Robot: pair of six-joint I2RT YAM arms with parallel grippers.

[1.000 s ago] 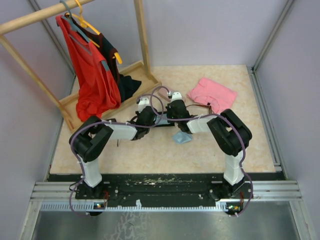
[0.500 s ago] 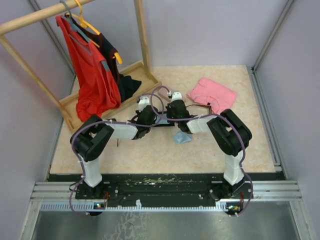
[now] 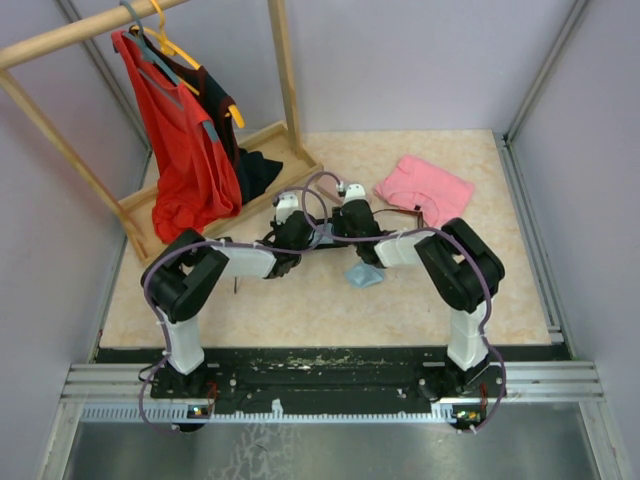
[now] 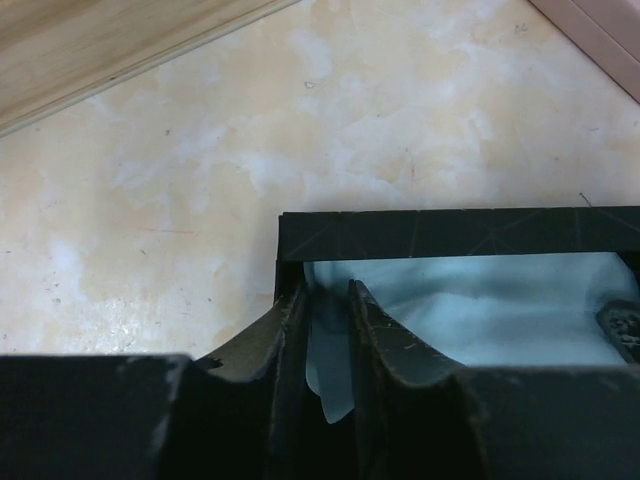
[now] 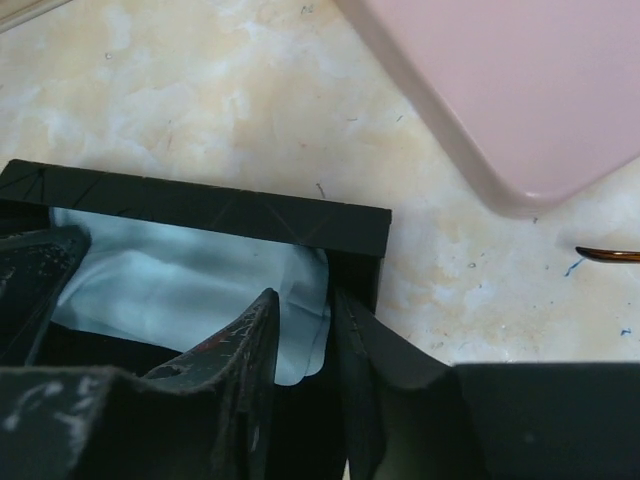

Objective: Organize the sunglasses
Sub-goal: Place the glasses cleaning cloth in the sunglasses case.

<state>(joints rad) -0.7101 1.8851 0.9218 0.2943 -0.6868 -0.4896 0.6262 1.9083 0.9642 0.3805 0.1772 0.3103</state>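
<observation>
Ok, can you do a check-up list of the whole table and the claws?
Surface: beige marbled table, lightly scuffed.
Job's things: reddish-brown sliver beside pink case, maybe a frame arm; more of the brown glasses frame by the pink cloth.
Clutter: open black case, blue cloth inside.
Claws: left claw and right claw slightly apart, at the black case's two ends.
Cables: purple cables looping along both arms.
Surroundings: wooden rack, red top hanging, lilac walls.
</observation>
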